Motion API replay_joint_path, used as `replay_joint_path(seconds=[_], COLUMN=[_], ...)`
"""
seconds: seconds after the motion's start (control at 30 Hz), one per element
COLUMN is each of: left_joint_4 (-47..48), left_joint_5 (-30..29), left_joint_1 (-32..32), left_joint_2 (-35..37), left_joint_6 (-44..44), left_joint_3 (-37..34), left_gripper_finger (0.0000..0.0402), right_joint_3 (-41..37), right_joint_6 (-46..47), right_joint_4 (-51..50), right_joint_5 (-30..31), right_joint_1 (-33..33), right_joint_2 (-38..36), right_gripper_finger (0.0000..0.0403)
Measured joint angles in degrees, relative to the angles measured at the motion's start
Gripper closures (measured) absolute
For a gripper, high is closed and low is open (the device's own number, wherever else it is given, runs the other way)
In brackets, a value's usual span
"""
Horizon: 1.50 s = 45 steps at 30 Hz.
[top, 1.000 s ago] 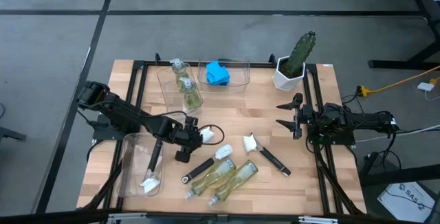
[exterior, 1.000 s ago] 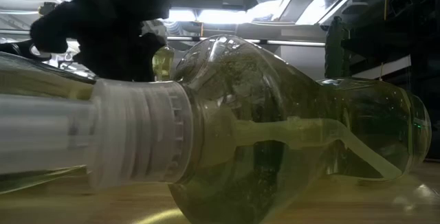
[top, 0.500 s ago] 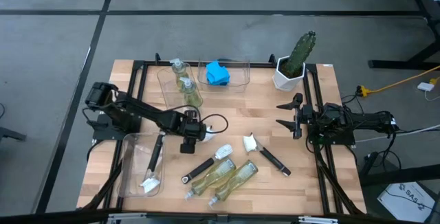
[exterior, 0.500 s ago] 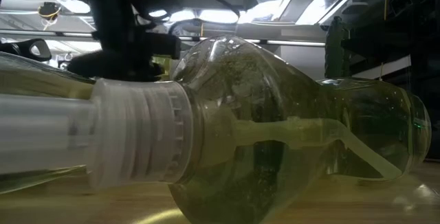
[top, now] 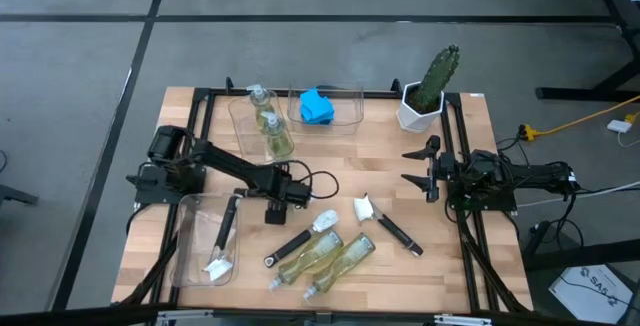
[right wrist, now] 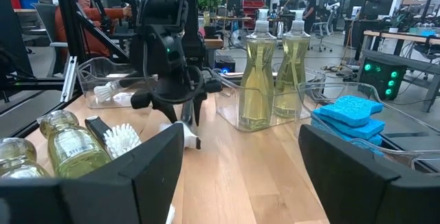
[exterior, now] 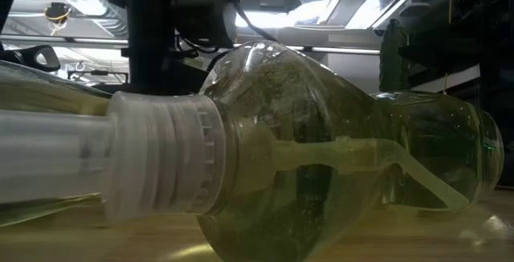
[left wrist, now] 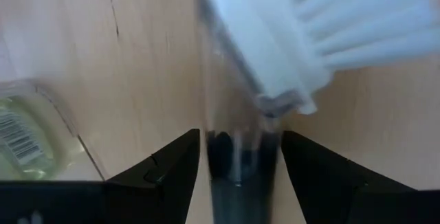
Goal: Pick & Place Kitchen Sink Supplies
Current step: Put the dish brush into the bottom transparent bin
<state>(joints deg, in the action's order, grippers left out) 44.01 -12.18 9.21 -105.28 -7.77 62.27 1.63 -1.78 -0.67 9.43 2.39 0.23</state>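
Barcode label on soap bottle (left wrist: 24, 145); left gripper (left wrist: 237, 157) and right gripper (right wrist: 237, 176) jaws open.

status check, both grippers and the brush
Left gripper open, straddling loose brush. Right gripper open, idle at right edge. Lying bottles close beside.

soap bottle label (left wrist: 17, 143): a barcode with tiny digits, too small to read
soap bottle label (right wrist: 74, 145): lines of print, not legible
white sheet on the floor (top: 592, 288): dark logo lettering, cannot be made out
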Motion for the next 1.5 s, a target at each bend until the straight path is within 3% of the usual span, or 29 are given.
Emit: replay_joint_path(seconds=[0.17,0.37,0.57,0.73,0.9,1.27,1.5], left_joint_4=[0.1,-0.5,-0.5,-0.2,-0.3,-0.4,1.6], left_joint_5=[-0.5,-2.7,-2.4,-6.5,-14.8,-30.5,-30.3], left_joint_1=[1.0,3.6,6.8,10.3,14.3,23.4,29.6], left_joint_2=[-1.3,0.3,2.9,7.1,14.4,32.2,41.5], left_joint_6=[1.8,1.8,-3.5,-8.4,-15.1,-40.1,-51.6], left_joint_3=[-0.1,-0.3,-0.5,-0.3,-0.1,-0.1,0.0], left_gripper_finger=[0.0210,0.0275,0.0276,0.0276,0.0276,0.0276,0.0276], right_joint_3=[0.0,0.0,0.0,0.0,0.0,0.0,0.0], right_joint_6=[0.0,0.0,0.0,0.0,0.0,0.0,0.0], right_joint_4=[0.0,0.0,0.0,0.0,0.0,0.0,0.0], right_joint_5=[0.0,0.0,0.0,0.0,0.0,0.0,0.0], right_joint_1=[0.0,0.0,0.0,0.0,0.0,0.0,0.0], right_joint_2=[0.0,0.0,0.0,0.0,0.0,0.0,0.0], right_gripper_finger=[0.0118,0.0118,0.0118,0.0118,0.0118,0.0118,0.0118])
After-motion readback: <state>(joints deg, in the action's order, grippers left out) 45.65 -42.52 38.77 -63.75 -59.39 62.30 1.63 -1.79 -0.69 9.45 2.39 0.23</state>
